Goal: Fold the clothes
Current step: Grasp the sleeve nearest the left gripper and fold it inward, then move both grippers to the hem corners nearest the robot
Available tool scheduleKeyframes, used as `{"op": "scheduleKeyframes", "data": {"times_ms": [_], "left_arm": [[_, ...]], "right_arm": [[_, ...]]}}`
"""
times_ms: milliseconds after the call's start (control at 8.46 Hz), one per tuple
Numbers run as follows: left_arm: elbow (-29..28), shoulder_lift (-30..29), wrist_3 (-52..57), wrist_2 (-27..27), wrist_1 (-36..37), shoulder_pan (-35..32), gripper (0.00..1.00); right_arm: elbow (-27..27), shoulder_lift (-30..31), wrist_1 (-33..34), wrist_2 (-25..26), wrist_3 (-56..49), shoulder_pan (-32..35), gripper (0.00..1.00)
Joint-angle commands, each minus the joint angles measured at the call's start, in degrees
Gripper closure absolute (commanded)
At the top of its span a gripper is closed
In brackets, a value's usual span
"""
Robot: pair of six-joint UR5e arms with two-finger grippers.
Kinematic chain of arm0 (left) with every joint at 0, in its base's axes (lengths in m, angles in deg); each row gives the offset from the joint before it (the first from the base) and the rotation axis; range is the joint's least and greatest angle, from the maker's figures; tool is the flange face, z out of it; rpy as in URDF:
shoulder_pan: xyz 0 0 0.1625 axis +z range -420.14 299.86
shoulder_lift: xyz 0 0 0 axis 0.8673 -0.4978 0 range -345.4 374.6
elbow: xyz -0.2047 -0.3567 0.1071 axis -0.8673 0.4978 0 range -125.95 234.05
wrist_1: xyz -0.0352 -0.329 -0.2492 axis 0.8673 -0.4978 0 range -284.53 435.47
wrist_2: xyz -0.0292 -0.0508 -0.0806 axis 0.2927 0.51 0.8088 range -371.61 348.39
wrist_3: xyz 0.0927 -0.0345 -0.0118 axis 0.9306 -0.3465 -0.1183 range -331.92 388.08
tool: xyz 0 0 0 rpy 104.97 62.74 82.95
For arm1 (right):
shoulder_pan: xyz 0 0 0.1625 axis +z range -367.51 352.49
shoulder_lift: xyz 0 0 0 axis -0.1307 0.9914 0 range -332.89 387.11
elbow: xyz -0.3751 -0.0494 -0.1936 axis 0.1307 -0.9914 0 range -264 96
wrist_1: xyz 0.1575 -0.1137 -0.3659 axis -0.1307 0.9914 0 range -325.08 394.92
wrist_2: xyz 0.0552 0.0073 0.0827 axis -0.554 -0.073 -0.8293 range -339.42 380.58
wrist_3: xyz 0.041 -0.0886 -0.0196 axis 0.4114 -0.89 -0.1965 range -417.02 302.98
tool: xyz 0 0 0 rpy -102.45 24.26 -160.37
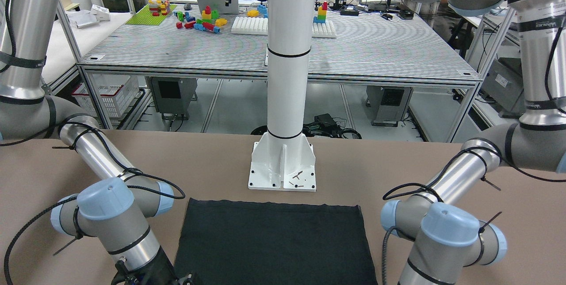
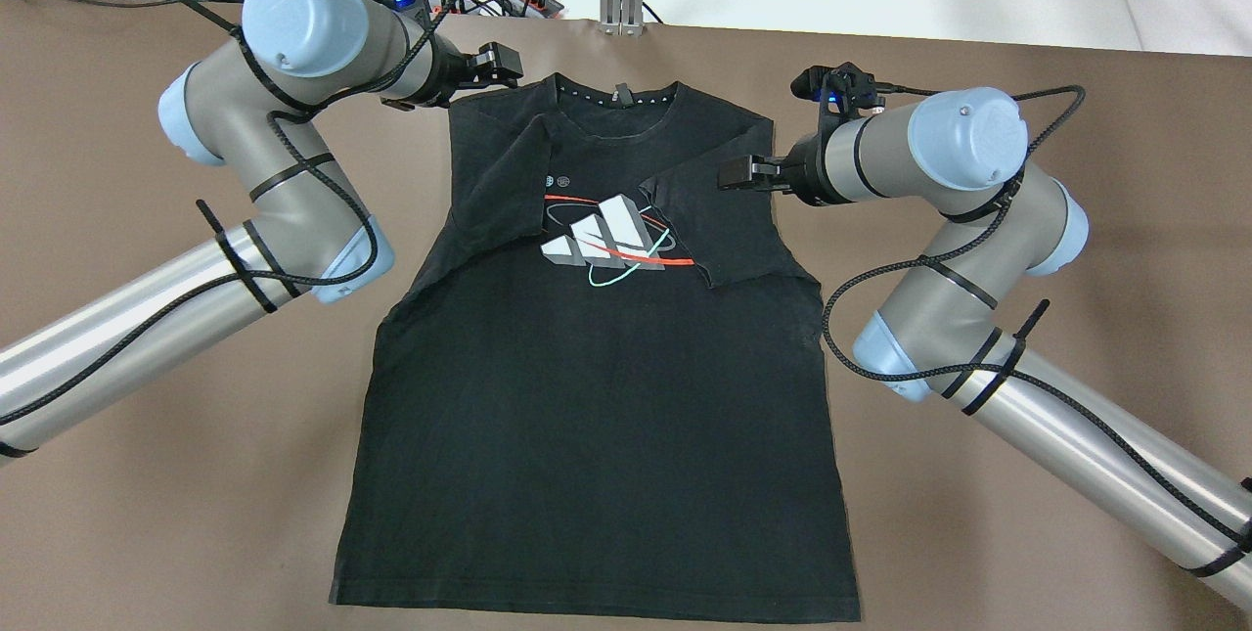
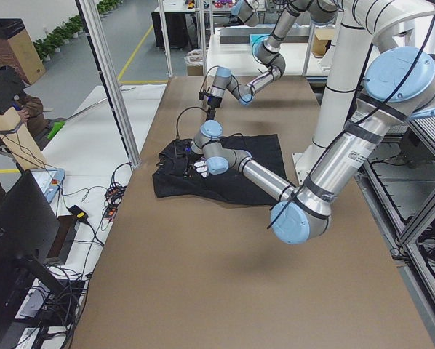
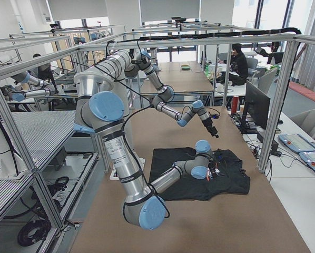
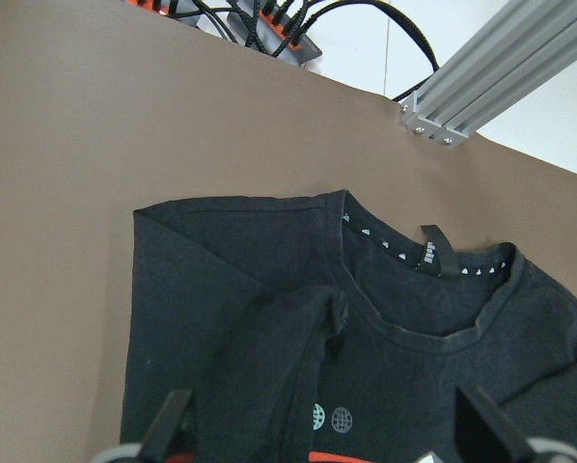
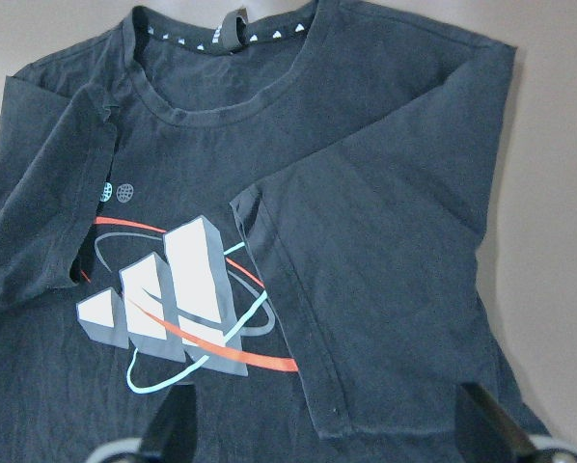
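Jaws spread wide and holding nothing, the left gripper [image 2: 501, 66] hangs above one shoulder of the black T-shirt [image 2: 597, 396] and the right gripper [image 2: 736, 174] over the other, at the end farthest from the white pillar [image 1: 287, 55]. The T-shirt lies flat on the brown table [image 2: 147, 474], sleeves [image 2: 724, 220] folded over its printed chest, hem just short of the pillar's base plate [image 1: 265, 174].

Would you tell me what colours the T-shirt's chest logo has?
The logo has white-grey bars, red and mint rings; clearest in right wrist view.
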State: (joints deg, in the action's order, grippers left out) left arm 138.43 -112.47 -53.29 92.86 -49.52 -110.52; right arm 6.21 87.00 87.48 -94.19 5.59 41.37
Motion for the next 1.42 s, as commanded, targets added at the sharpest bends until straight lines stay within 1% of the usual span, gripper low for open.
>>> {"op": "scheduleKeyframes", "data": {"times_ms": [0, 118, 236, 354, 473, 591, 709, 827, 945, 1063, 1182, 1300], "left_arm": [[11.46, 12.42, -1.95, 0.82, 0.09, 0.8, 0.06], [13.76, 12.72, -1.95, 2.57, 0.01, 3.24, 0.06], [13.26, 10.46, -2.73, 2.23, 0.09, 7.7, 0.06], [11.43, 7.48, -3.44, 1.36, 0.09, 11.49, 0.06], [12.98, 8.06, -3.53, 1.18, -0.08, 12.48, 0.06], [18.39, 13.55, -3.53, 1.26, -0.34, 14.41, 0.06], [22.1, 18.73, -3.88, 1.44, -0.78, 14.78, 0.06], [25.18, 23.31, -7.1, 1.18, -2.44, 15.65, 0.06], [27.47, 30.4, -8.7, 1.09, -7.67, 16.35, 0.06], [27.32, 37.35, -8.89, 1.0, -16.43, 18.01, 0.06], [27.76, 41.33, -10.2, -2.22, -21.21, 20.38, 0.06], [27.76, 42.77, -11.87, -7.91, -21.26, 25.62, 0.06]], "right_arm": [[13.9, 7.06, 9.72, -1.07, 0.15, -0.7, 0.06], [16.9, 9.78, 11.49, -1.07, 0.15, -0.89, 0.06], [18.41, 12.94, 11.33, -1.15, 1.89, -1.84, 0.06], [17.99, 13.49, 11.07, -0.81, 5.74, -5.86, 0.06], [18.94, 17.24, 9.76, -0.63, 8.91, -7.2, 0.06], [20.17, 21.19, 3.48, -1.06, 9.64, -9.22, 0.06], [21.92, 24.37, -1.63, -1.15, 14.08, -11.5, 0.06], [23.94, 26.75, -4.37, -1.94, 17.78, -11.87, 0.06], [24.31, 29.12, -8.58, -3.6, 18.51, -12.83, 0.06], [24.49, 31.93, -11.84, -3.88, 18.95, -14.67, 0.06], [24.31, 35.26, -16.31, -3.7, 19.05, -17.73, 0.06], [24.31, 37.12, -18.44, -3.44, 19.4, -20.2, 0.06]]}}
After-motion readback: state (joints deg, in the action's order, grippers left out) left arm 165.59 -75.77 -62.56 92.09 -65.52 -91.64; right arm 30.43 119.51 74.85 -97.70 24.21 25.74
